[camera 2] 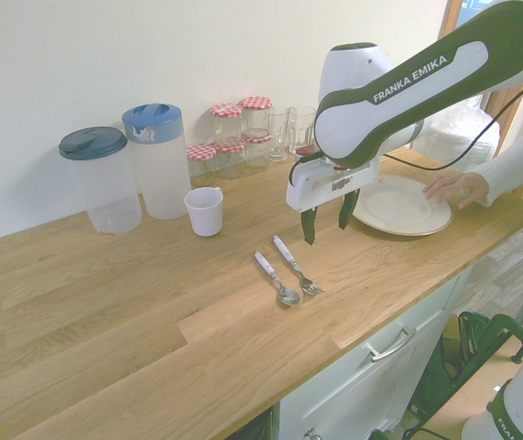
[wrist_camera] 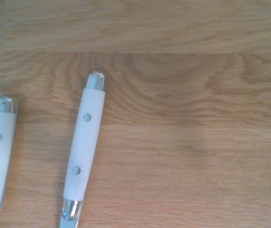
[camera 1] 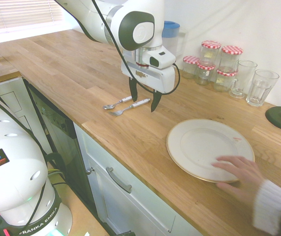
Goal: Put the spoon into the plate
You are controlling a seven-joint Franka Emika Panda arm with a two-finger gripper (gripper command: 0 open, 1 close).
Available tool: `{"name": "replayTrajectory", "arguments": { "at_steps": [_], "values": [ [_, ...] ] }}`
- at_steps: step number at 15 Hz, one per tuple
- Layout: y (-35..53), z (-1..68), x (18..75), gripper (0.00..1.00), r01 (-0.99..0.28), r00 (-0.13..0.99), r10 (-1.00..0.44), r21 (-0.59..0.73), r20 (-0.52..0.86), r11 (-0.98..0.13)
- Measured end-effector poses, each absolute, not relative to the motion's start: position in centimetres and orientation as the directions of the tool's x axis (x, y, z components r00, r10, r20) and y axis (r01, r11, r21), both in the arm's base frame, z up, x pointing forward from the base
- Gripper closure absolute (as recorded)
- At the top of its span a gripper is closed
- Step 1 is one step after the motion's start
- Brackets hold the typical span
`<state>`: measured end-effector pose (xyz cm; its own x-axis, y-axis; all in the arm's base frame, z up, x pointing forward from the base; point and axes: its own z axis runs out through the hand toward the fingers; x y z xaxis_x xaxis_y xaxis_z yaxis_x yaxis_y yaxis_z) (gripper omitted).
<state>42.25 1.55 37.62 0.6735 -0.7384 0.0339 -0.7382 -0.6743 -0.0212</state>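
White glossy arm (camera 2: 398,87) with rounded housings, dark grey bands at joints, "FRANKA EMIKA" in white lettering on the dark band. Round grey-ringed white cap on wrist joint (camera 1: 136,30). Boxy white gripper (camera 1: 144,97) body, small label on its face, two dark tapered fingers (camera 1: 133,90). Black cable (camera 1: 108,29) routed along the arm to the hand. Base column (camera 1: 12,167) white, yellow-red warning sticker on black square, name printed on lower ring.

The spoon (camera 1: 116,103), a small silver teaspoon with a whitish handle, lies flat on the wooden counter, back from its front edge. The plate (camera 1: 189,126), white and gold-rimmed, sits well apart near that edge.
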Motion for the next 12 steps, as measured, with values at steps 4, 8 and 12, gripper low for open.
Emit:
{"name": "replayTrajectory", "arguments": {
  "at_steps": [4,8,12],
  "values": [
    [2.4,38.7,42.6,0.00,-0.735,0.675,-0.735,-0.034,0.055,-0.677],
    [8.9,40.9,43.2,0.00,-0.732,0.674,-0.733,-0.046,0.088,-0.679],
    [13.7,39.2,44.6,0.00,-0.740,0.666,-0.741,-0.041,0.089,-0.671]
  ]
}}
